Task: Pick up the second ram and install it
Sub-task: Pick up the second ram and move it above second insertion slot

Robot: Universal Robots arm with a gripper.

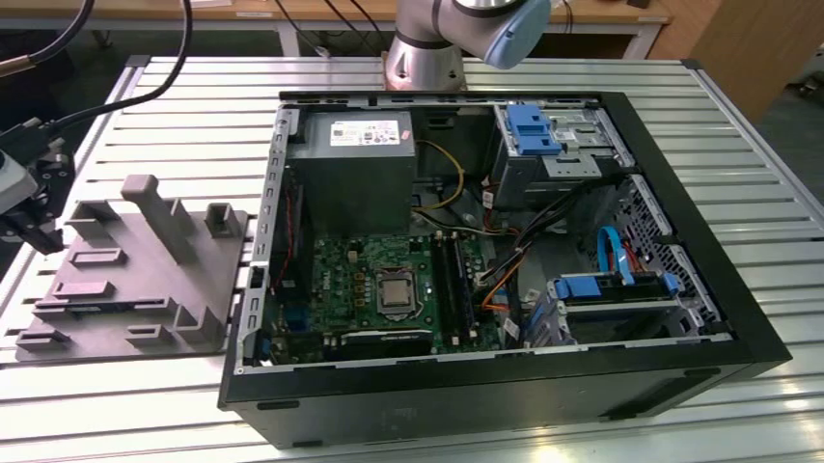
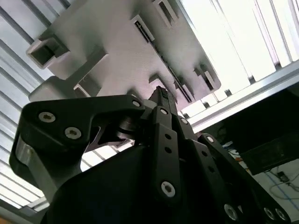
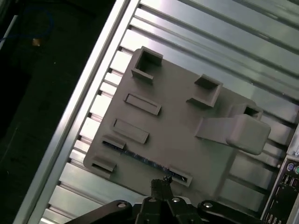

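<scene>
The gripper [image 3: 161,183], fingers drawn together with no gap seen and nothing held, hung over the one grey tray [image 3: 177,126]. One second ram [image 3: 140,160] stood on its long edge in that tray's slot, near the fingertips.

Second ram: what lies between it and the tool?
Nothing. In the first wrist view the tool hangs over the grey tray, close to the second ram standing in its slot; only bare tray surface separates them.
</scene>
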